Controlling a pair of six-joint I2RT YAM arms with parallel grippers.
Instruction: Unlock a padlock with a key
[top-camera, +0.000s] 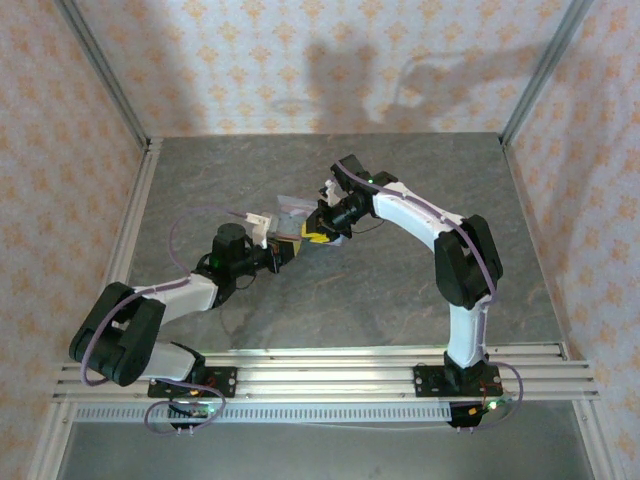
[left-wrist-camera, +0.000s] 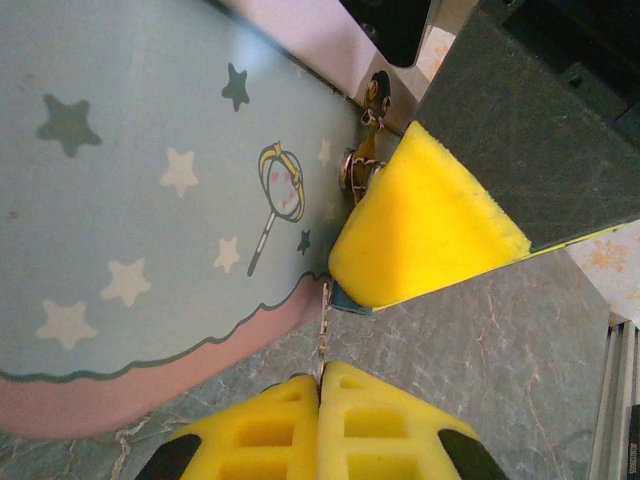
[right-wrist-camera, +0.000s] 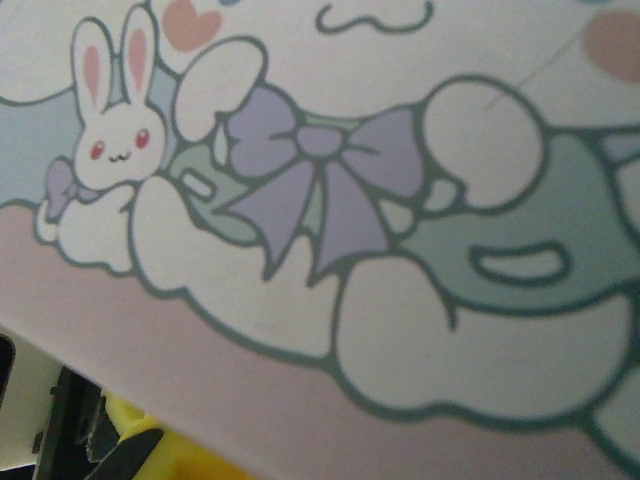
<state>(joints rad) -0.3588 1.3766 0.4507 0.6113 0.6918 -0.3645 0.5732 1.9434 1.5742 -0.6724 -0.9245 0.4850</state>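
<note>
In the left wrist view my left gripper (left-wrist-camera: 322, 372) is shut on the key (left-wrist-camera: 324, 325), a thin metal blade pointing up from between the yellow pads. Its tip reaches the padlock (left-wrist-camera: 352, 299), of which a small bluish corner pokes out beneath a yellow finger (left-wrist-camera: 420, 225) of my right gripper (top-camera: 318, 238). That finger covers the rest of the padlock, and the right gripper looks shut on it. The padlock hangs by the metal clasp (left-wrist-camera: 358, 168) of the light-blue tin (left-wrist-camera: 150, 180). From above, my left gripper (top-camera: 290, 250) and right gripper meet at the tin's (top-camera: 292, 212) near side.
The tin's cartoon lid (right-wrist-camera: 330, 200) sits very close under the right wrist camera. Grey stone-patterned table (left-wrist-camera: 480, 340) lies around the tin. Patterned walls (top-camera: 330, 60) and aluminium rails (top-camera: 130, 220) border the workspace, with the arms' base rail (top-camera: 320, 375) at the near edge.
</note>
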